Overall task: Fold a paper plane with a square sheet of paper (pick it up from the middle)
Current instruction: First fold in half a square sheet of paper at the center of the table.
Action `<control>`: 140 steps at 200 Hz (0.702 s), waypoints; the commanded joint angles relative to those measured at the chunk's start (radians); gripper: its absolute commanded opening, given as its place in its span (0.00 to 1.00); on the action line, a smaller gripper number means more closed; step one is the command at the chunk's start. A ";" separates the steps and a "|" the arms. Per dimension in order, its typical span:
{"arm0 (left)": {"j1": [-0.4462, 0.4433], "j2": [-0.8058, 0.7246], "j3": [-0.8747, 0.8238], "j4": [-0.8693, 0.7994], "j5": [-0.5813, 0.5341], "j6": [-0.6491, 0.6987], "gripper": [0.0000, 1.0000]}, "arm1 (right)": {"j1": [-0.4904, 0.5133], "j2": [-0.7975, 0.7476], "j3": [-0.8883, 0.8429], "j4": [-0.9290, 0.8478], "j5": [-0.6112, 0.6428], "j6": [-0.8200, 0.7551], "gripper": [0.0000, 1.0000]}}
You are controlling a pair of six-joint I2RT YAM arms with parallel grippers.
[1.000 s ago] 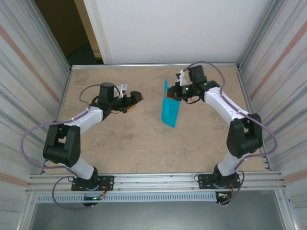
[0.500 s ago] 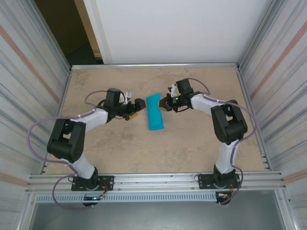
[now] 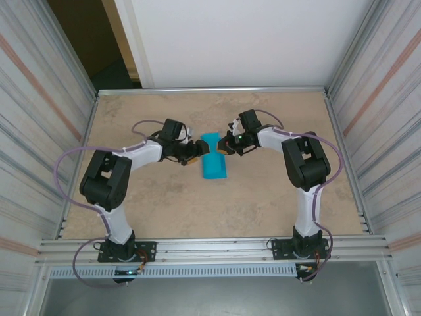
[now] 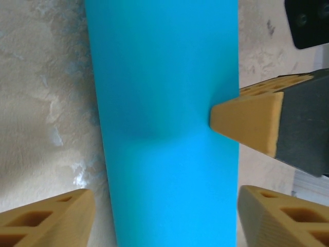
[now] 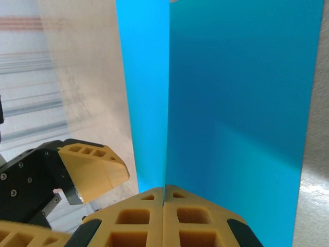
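My left gripper (image 3: 195,152) and right gripper (image 3: 224,146) hem the square sheet of paper (image 3: 214,167) sideways; bare table (image 3: 217,210) lies open nearer me, probably beyond too.

My workspace: a mottled beige tabletop (image 3: 197,210), flanked left and right by corrugated metal panels (image 3: 33,131); a white wall (image 3: 243,39) closes the far side beside a dark opening (image 3: 85,33).

The sheet of paper (image 3: 214,164) is laid near the middle of the table (image 3: 164,210), between the two grippers. Its right edge is pinched by the right gripper (image 3: 224,145). The left gripper (image 3: 196,153) is placed just to its left, with one finger (image 4: 51,218) on either side of the sheet.
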 commanded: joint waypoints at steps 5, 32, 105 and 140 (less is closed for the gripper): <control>-0.019 0.052 0.075 -0.087 -0.057 0.019 0.66 | -0.005 0.029 0.034 -0.032 -0.008 -0.039 0.00; -0.020 0.097 0.115 -0.097 -0.064 0.017 0.59 | -0.010 0.041 0.041 -0.033 -0.018 -0.043 0.00; -0.021 0.177 0.181 -0.128 -0.056 0.046 0.51 | -0.017 0.061 0.057 -0.056 -0.026 -0.057 0.00; -0.022 0.197 0.211 -0.147 -0.056 0.063 0.48 | -0.019 0.066 0.060 -0.058 -0.027 -0.056 0.00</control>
